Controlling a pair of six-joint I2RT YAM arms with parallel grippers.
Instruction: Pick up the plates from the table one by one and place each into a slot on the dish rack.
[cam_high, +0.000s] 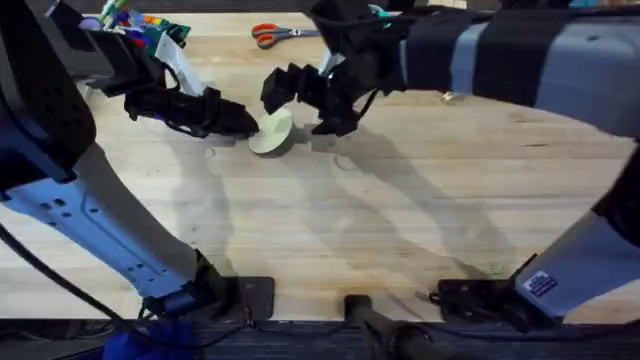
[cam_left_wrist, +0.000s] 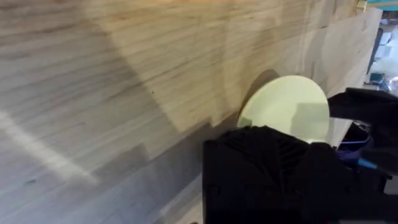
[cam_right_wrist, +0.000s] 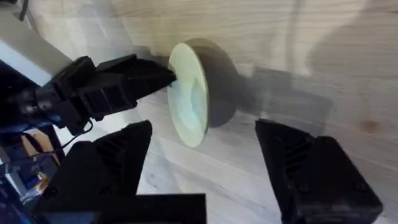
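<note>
Pale yellow-cream plate (cam_high: 271, 133) stands tilted on edge on the wooden table (cam_high: 400, 220), clamped at its rim by the left end effector (cam_high: 243, 124). Right end effector (cam_high: 300, 95) hovers just beside it, fingers spread apart and holding nothing.

The plate (cam_high: 271, 132) is showing a pale yellow-cream colour, plain with no picture on it, and one face is looking a little bluish-white in the right wrist view (cam_right_wrist: 189, 99). The table (cam_high: 400, 220) is looking light brown, with long thin stripes of wood grain and darker plank lines running along it. Grey shadows are lying across it. The left gripper (cam_high: 240, 122) is showing black. The right gripper (cam_high: 305, 100) is showing black too, and its arm is wearing grey and dark bands. Near the far edge of the table, scissors (cam_high: 278, 34) are showing orange-red handles. At the far left corner, a bundle of things (cam_high: 145, 28) is showing green, blue and orange.
</note>
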